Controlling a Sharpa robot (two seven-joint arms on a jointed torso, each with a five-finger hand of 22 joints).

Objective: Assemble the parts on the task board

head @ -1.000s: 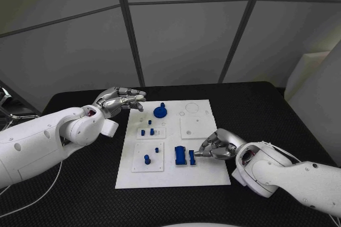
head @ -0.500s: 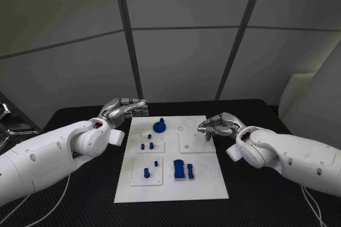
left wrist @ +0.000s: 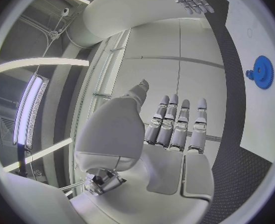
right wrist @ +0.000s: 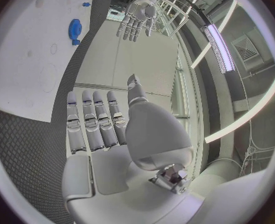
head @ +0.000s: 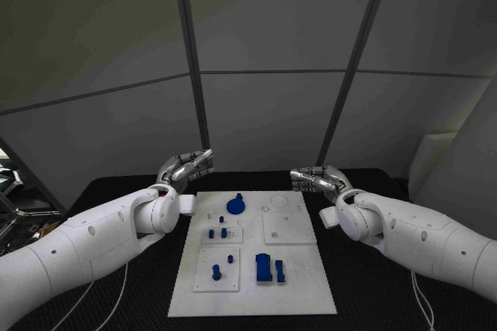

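My left hand [head: 187,166] and right hand [head: 316,179] hang raised past the far end of the task board [head: 300,273], fingers straight, side by side, holding nothing. The blue gear [head: 235,202] sits at the board's far end, small pegs [head: 217,233] mid-board, two blocks [head: 268,267] nearer me. From up here I risk a descent that knocks the loose blocks askew.

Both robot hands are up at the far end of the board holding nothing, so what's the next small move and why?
Probably keep both robot hands raised at the far end of the task board and open them further. Both are raised, part open and empty, fingers straight in the wrist views.
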